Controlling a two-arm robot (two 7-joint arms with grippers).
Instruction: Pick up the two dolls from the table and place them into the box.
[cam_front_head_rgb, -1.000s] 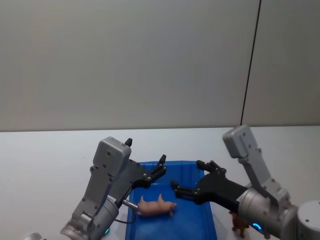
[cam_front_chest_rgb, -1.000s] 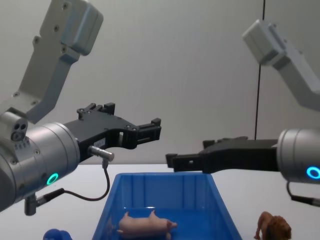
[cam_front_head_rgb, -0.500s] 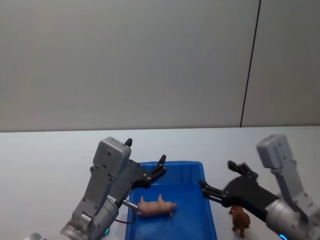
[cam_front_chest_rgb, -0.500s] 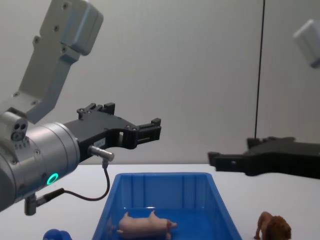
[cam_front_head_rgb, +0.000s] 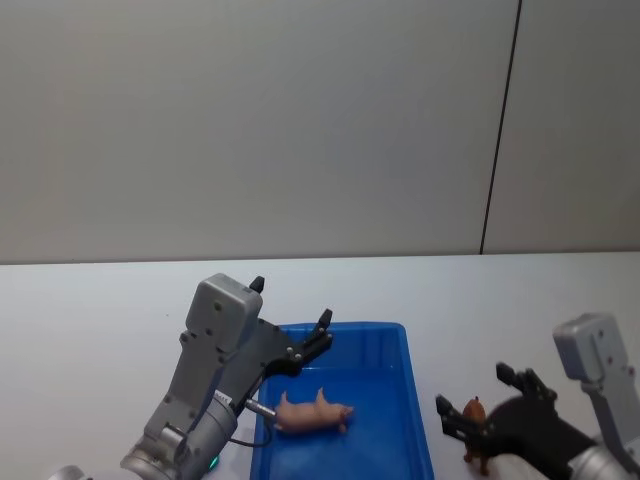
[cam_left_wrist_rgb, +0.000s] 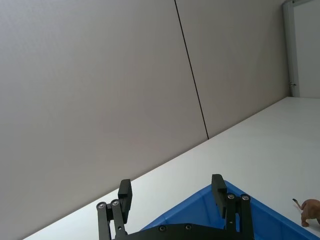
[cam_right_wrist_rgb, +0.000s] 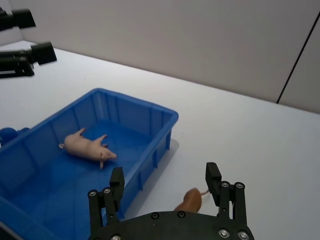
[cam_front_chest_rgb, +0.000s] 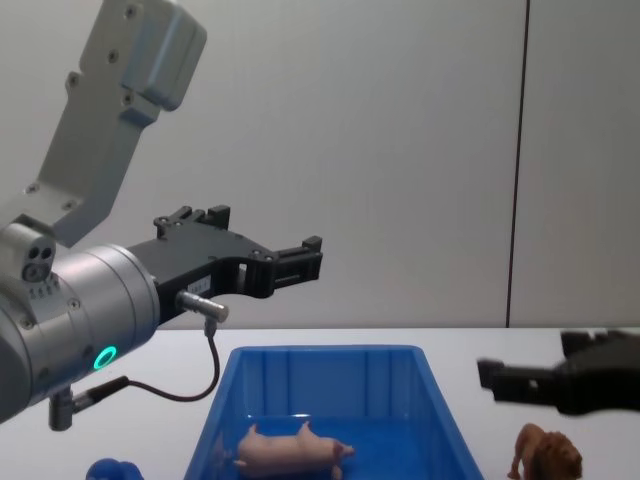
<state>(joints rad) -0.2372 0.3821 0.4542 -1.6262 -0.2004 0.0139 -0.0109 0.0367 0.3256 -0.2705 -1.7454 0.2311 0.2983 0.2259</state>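
The pale pink pig doll (cam_front_head_rgb: 313, 412) (cam_right_wrist_rgb: 87, 146) (cam_front_chest_rgb: 293, 450) lies on its side inside the blue box (cam_front_head_rgb: 345, 328) (cam_right_wrist_rgb: 135, 97) (cam_front_chest_rgb: 330, 375). The brown lion doll (cam_front_head_rgb: 483, 458) (cam_right_wrist_rgb: 190, 201) (cam_front_chest_rgb: 547, 455) (cam_left_wrist_rgb: 310, 210) stands on the white table (cam_front_head_rgb: 100, 320) just right of the box. My right gripper (cam_front_head_rgb: 473, 390) (cam_right_wrist_rgb: 165, 172) (cam_front_chest_rgb: 530, 360) hangs open just above the lion, not touching it. My left gripper (cam_front_head_rgb: 291, 301) (cam_left_wrist_rgb: 171, 187) (cam_front_chest_rgb: 300, 260) is open and empty, held above the box's far left part.
A small blue object (cam_front_chest_rgb: 108, 468) (cam_right_wrist_rgb: 7, 134) lies on the table left of the box. A grey wall with a dark vertical seam (cam_front_head_rgb: 500, 130) stands behind. Bare tabletop stretches right of the lion and beyond the box.
My right gripper has swung from above the box to the right and down, ending over the lion. The left arm, pig and lion have not moved.
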